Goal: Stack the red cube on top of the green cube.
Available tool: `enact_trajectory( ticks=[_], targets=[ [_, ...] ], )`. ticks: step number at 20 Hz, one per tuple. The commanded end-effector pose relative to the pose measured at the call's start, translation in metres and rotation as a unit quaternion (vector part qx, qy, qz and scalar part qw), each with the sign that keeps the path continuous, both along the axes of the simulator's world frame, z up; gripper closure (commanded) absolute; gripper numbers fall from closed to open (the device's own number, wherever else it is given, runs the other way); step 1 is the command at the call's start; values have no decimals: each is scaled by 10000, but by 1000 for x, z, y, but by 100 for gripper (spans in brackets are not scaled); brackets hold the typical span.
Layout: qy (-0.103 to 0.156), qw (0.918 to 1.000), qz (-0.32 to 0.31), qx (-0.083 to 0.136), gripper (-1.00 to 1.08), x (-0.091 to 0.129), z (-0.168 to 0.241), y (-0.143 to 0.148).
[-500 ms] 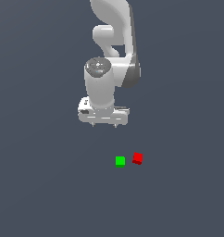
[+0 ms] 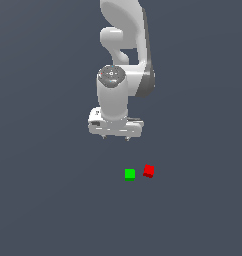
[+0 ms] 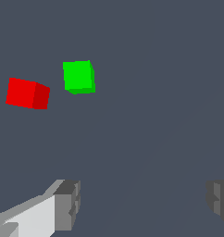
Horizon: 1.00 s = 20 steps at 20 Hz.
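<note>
Red cube [image 2: 149, 171] rests on the surface just beside the green cube [image 2: 130, 174], apparently not touching. Claw [image 2: 116, 138] hangs wide and empty above; centre it over red, matching its rotation.

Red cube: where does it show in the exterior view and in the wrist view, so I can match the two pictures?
Exterior view: the red cube sits below the gripper, towards the exterior view's right, beside the green cube with a small gap.
Wrist view: the red cube lies ahead of the open fingers, apart from them.
Shared landmark: the green cube, next to it in both.
</note>
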<state>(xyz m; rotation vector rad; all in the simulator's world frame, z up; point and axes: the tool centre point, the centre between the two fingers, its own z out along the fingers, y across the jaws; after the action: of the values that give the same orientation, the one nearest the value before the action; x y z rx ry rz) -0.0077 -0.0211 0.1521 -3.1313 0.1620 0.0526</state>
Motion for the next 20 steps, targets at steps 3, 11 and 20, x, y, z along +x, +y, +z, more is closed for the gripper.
enact_trajectory(
  ticks=[3,11,20],
  targets=[
    [-19,9999,-115,-3,-92,10,-11,21],
    [-75,9990,-439,-19,-92,39,-40,74],
    [-135,9969,-778,-41,-92,76,-69,126]
  ],
)
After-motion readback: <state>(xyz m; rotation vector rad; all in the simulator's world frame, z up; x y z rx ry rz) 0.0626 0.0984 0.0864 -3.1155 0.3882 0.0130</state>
